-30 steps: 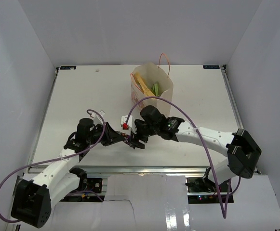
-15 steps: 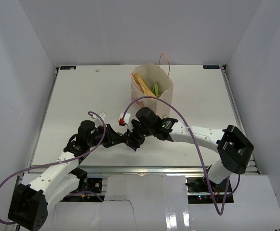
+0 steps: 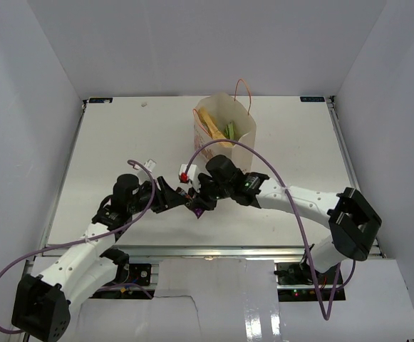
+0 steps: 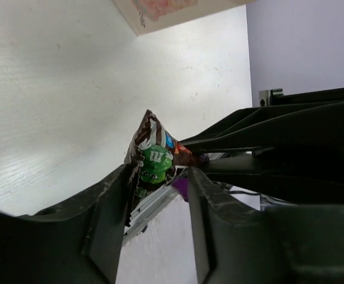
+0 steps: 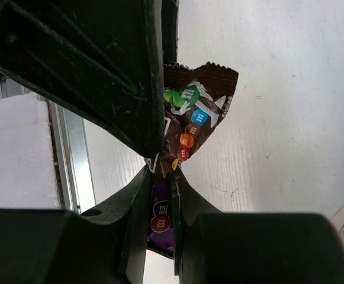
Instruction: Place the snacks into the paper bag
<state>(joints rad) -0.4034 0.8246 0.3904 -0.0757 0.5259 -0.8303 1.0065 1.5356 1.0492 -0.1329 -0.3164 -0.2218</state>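
Note:
A small brown and purple candy packet [image 3: 197,208] [image 4: 153,155] [image 5: 192,112] hangs above the front middle of the table, between my two grippers. My right gripper [image 3: 202,202] [image 5: 160,173] is shut on its purple end. My left gripper [image 3: 182,200] [image 4: 158,177] stands open around the other end, with a gap between its jaws. The cream paper bag [image 3: 239,140] [image 4: 160,9] stands upright behind them, and a yellow crisp packet [image 3: 209,124] and a green wrapper [image 3: 231,131] show inside it.
Purple cables [image 3: 292,206] loop over both arms. A small white plug with a red spot [image 3: 187,173] sits by the right wrist. The metal front rail [image 3: 214,251] runs just below the grippers. White walls close in the table's left, back and right sides.
My right gripper has closed on the candy packet. My left gripper, which held it, has opened. Both stay together at the front middle.

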